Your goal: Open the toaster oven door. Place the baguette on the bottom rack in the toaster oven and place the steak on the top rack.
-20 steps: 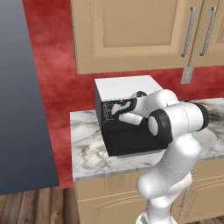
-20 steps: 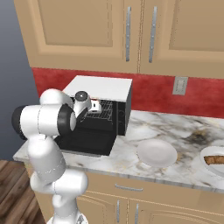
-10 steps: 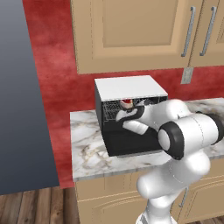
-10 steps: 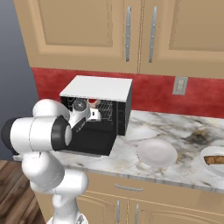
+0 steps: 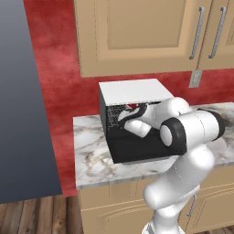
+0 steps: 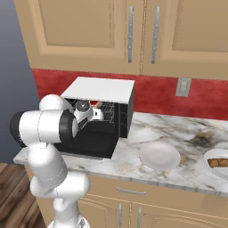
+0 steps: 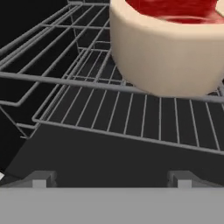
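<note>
1. The steak (image 7: 170, 43) lies on the top rack (image 7: 65, 78), just ahead of my gripper (image 7: 111, 179), so that step looks done.
2. My gripper stands wide, holding nothing.
3. The toaster oven door (image 6: 84, 144) hangs open below.
4. I cannot see the baguette on the bottom rack (image 7: 131, 118).

No text, label, brand, number or sign can be read anywhere in these views.
</note>
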